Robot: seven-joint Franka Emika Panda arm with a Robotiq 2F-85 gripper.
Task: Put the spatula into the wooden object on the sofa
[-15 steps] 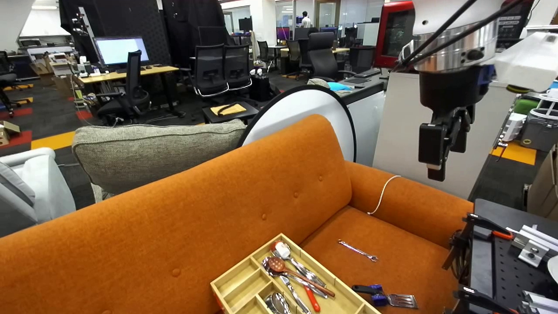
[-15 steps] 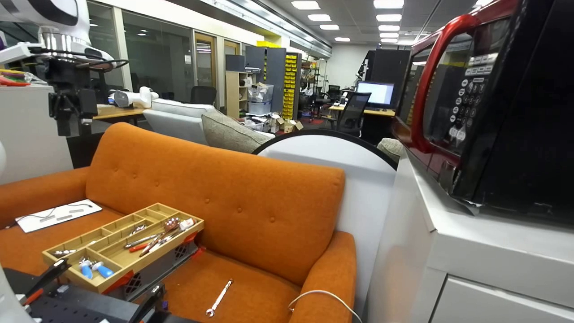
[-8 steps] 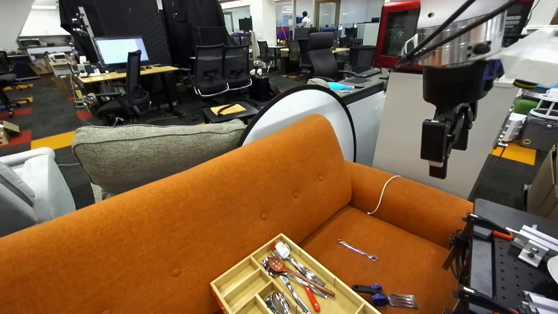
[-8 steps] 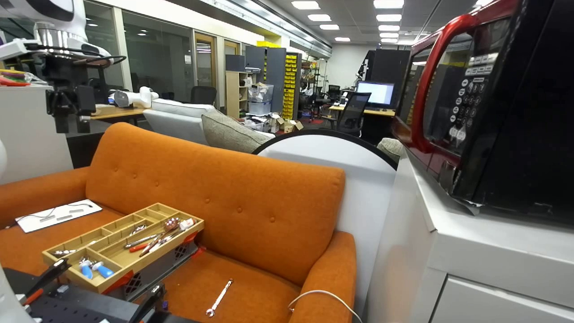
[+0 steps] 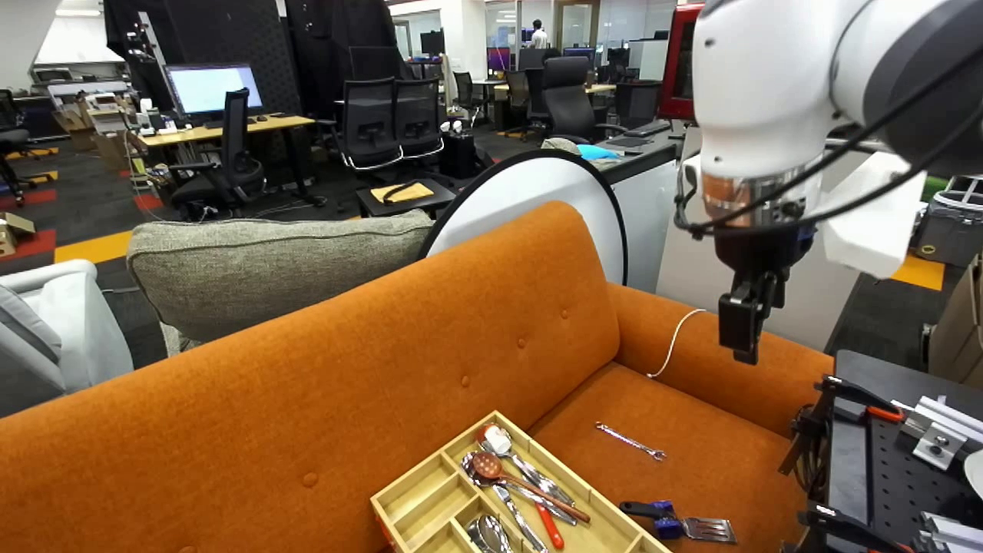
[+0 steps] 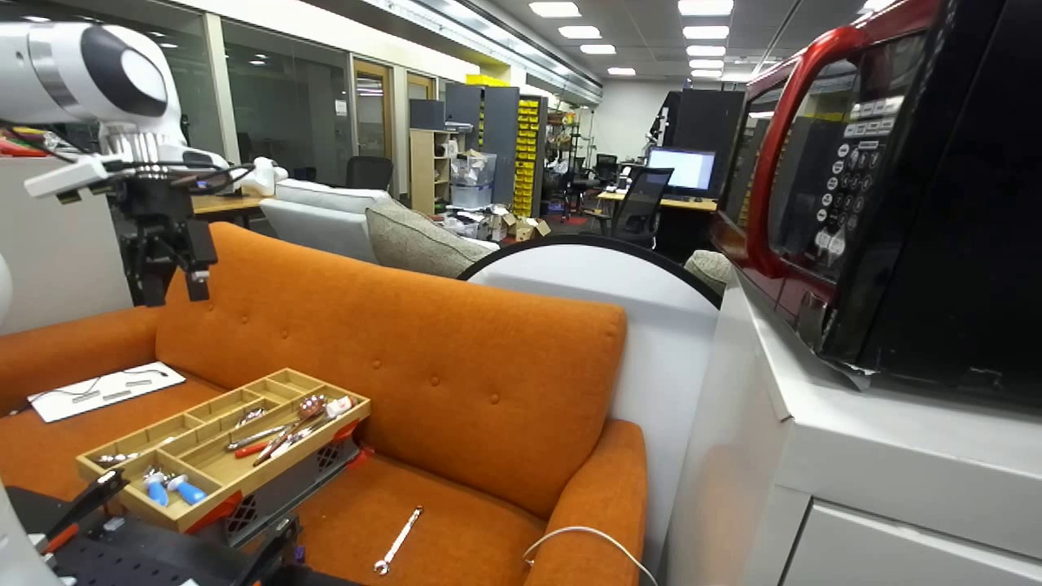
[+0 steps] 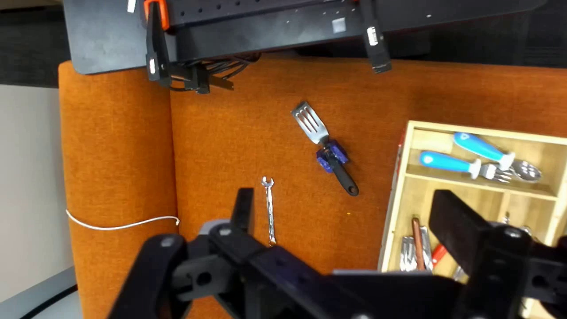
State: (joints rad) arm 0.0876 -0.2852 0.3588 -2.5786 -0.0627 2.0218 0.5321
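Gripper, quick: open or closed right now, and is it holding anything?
Gripper: open, fingers well apart in the wrist view, holding nothing.

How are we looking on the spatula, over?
Tool open, holding nothing. Spatula on orange sofa, outside wooden tray. Wrench nearby, likely not in the way.

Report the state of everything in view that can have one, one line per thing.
Gripper: open, holding nothing, raised above the sofa.
Spatula: lying on the seat, ungripped.
Wooden tray: uncovered, utensils inside, spatula not yet in it.
Wrench: lying on the seat.
White cord: slack, draped across the armrest.
Monitor: on, screen lit.
Red microwave: door looks shut.
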